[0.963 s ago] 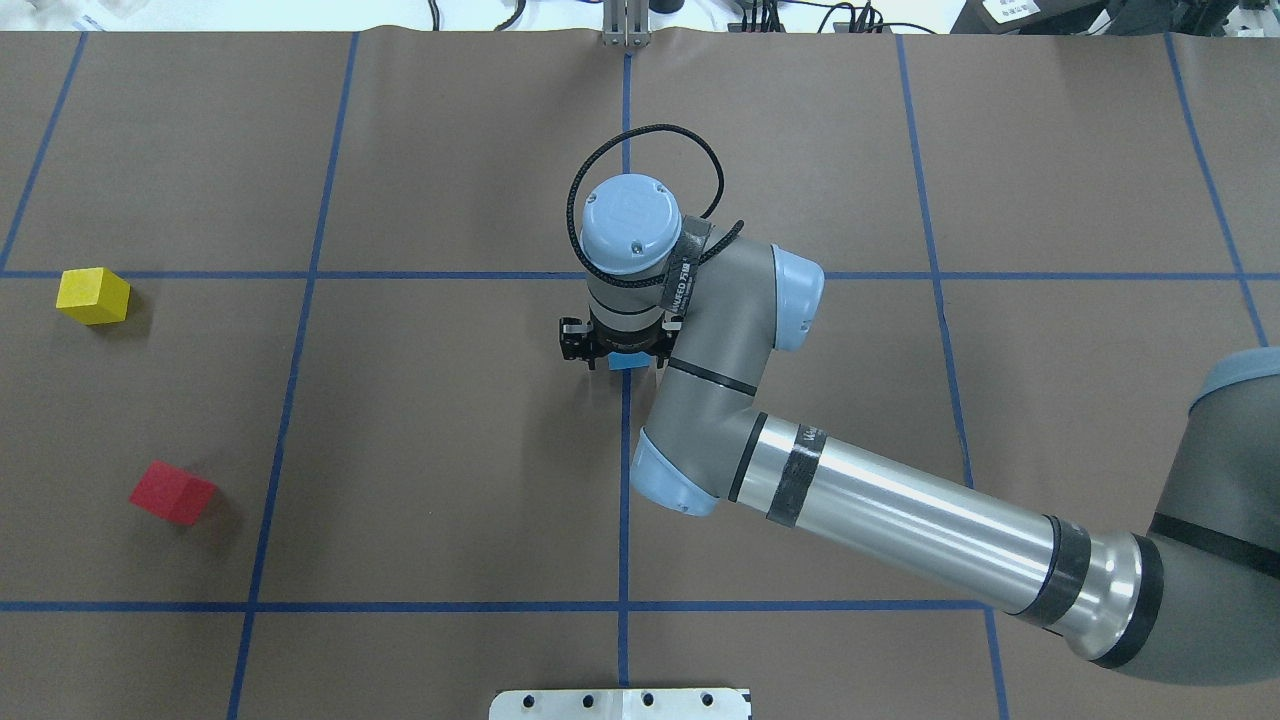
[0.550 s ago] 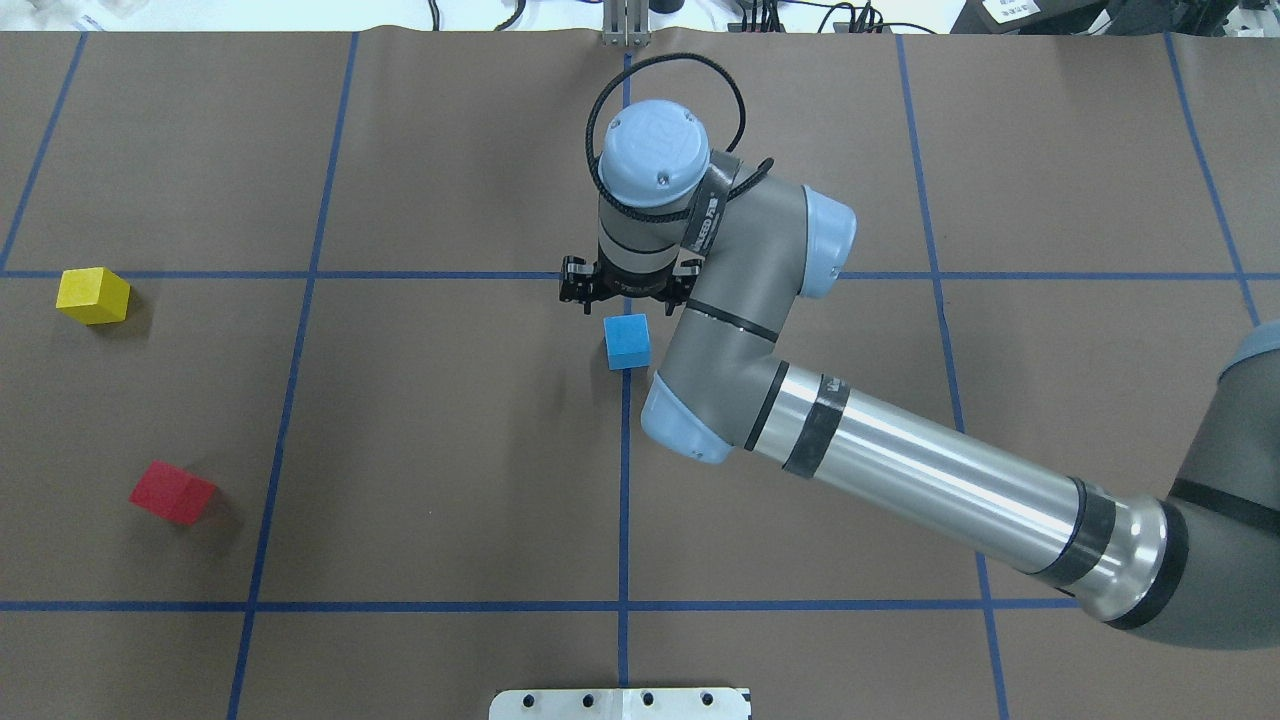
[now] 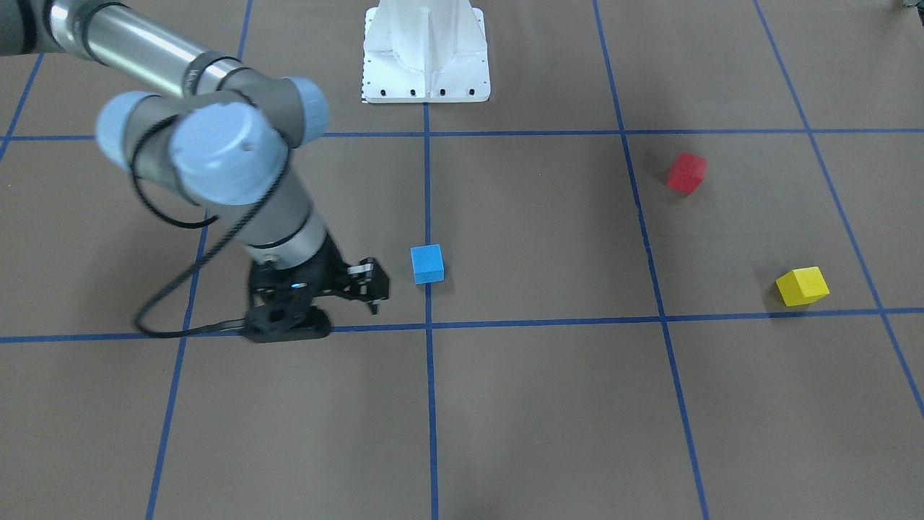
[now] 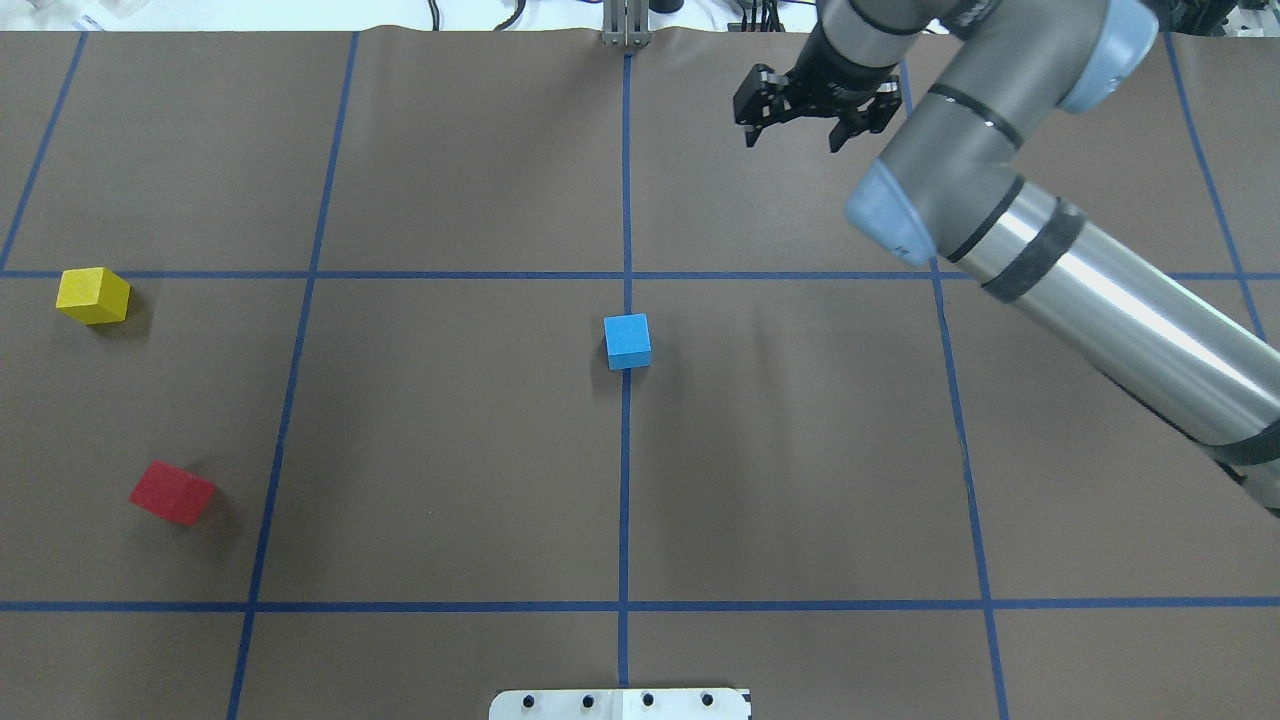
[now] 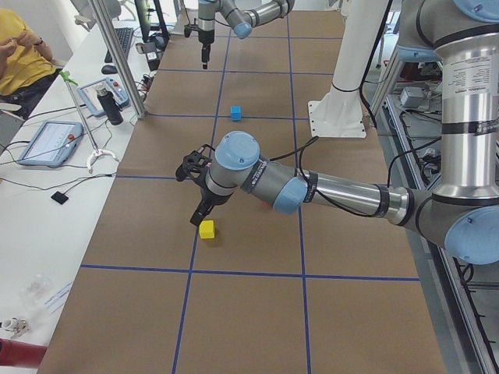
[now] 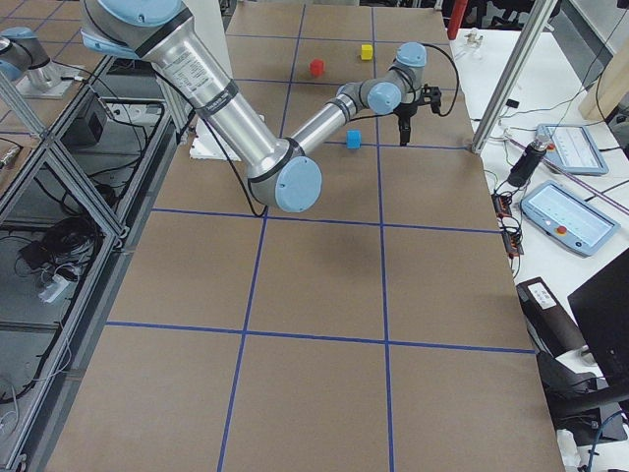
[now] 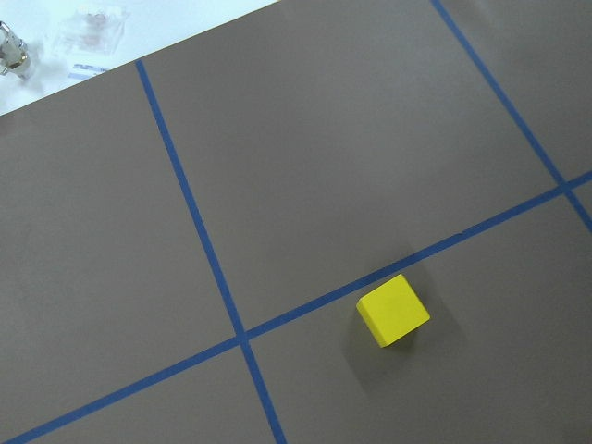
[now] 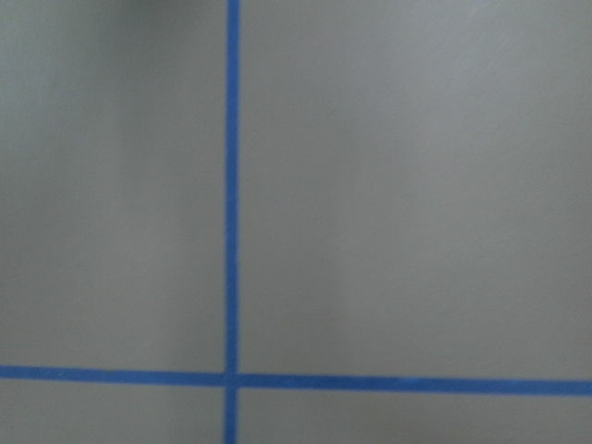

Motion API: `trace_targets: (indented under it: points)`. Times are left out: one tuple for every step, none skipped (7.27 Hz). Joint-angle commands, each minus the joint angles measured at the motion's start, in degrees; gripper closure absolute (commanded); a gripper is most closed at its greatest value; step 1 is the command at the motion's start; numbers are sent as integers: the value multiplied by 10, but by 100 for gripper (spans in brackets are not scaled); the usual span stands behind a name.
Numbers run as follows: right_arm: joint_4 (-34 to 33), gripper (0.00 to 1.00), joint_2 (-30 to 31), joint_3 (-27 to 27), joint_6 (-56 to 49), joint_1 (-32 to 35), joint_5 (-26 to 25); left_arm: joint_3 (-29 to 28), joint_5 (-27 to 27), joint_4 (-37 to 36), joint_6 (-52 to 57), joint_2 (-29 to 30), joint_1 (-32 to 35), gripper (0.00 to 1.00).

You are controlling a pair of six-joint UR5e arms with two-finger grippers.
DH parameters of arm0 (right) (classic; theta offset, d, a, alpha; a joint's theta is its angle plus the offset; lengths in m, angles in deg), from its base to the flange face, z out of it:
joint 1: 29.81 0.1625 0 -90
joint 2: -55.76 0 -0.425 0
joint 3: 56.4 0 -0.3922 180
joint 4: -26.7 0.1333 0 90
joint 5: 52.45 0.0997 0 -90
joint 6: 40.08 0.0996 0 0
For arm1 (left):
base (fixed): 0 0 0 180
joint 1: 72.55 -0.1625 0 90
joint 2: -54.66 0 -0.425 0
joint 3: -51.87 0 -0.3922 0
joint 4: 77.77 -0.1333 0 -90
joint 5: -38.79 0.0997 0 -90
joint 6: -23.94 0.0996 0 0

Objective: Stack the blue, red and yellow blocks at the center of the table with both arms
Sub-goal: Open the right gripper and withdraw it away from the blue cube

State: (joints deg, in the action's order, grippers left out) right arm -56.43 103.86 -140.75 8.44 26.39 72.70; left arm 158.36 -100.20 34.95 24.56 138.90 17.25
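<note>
right claw (image 4: 792,138) spread wide, pinching nothing. small blue cube (image 4: 627,341) well apart from it, nearer the robot and to its left, on a blue tape line (image 4: 625,480). yellow cube (image 5: 207,229) well below the left claw (image 5: 196,218); cannot tell spread or pressed together. red cube (image 4: 172,492) far left of the right claw.

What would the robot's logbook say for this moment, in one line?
blue block: center, alone | red block, yellow block: unstacked, apart | right gripper: open, empty | left gripper: high above the table, state unclear
</note>
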Motion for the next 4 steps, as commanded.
trace_targets:
  points:
    - [1, 1, 93, -27, -207, 129, 62, -11, 1, 24, -68, 4, -65, 0]
    - [1, 1, 137, -25, -316, 181, 81, -27, 6, 24, -122, 9, -80, 0]
    - [1, 1, 179, -20, -417, 230, 104, -41, 52, 25, -147, 15, -112, 0]
    - [1, 1, 216, -19, -487, 267, 111, -60, 97, 27, -197, 34, -148, 0]
